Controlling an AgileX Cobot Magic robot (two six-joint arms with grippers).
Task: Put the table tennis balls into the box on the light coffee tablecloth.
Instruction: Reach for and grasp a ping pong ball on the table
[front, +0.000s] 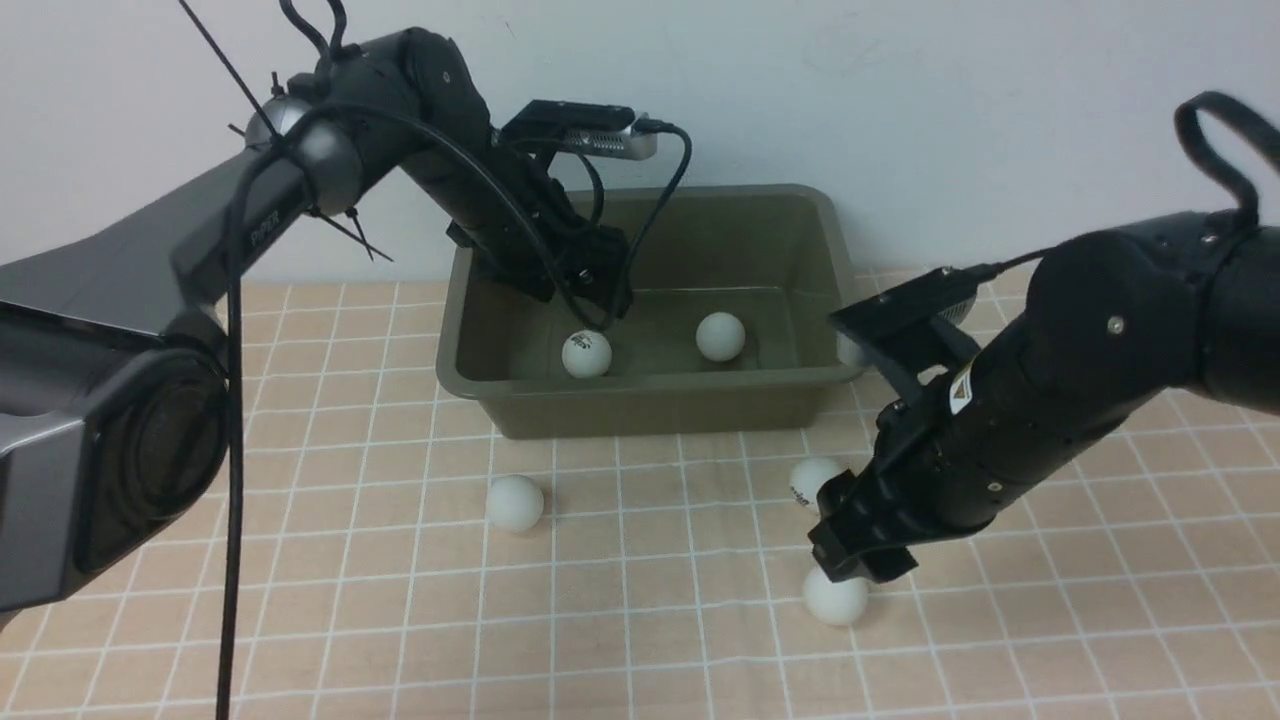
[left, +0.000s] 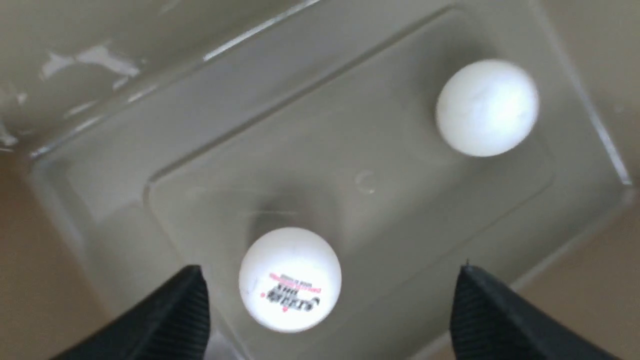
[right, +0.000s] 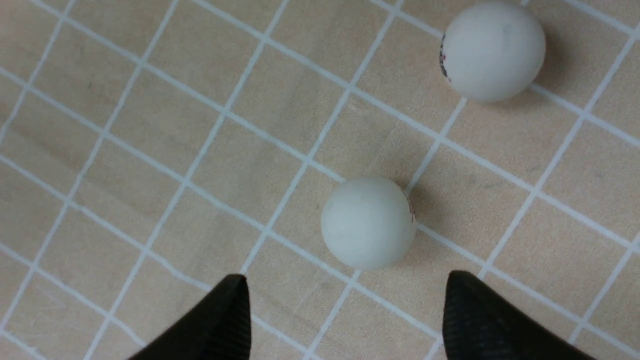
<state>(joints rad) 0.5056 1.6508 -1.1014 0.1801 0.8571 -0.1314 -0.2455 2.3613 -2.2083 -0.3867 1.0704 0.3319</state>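
- Two balls rest on the floor of the green box (front: 650, 405), which stands at the far middle of the checked cloth (front: 300, 600): a logo ball (front: 586, 354) on the left and a plain ball (front: 720, 336) to its right.
- Three more balls lie on the cloth on the near side of the box: a left ball (front: 515, 502), a right ball (front: 815, 480) partly hidden by the right arm (front: 1050, 400), and the nearest ball (front: 835, 597).
- One white patch (front: 850, 350) just beside the box's right rim may be a sixth ball, but too little of it is shown to tell.
- Over the box hangs the left gripper (left: 332, 272), jaws spread wide and empty, with the logo ball lying loose beneath.
- Above the nearest ball is set the right gripper (right: 346, 278), jaws spread wide with nothing held. The ball lies just beyond the tips, untouched.
- Handling, as judged: the balls are taken to be very light, hollow, smooth and apt to roll at a touch. Each is best gripped across its widest part, with the tips centred on either side and closed gently, so that it is neither squeezed out nor dented.
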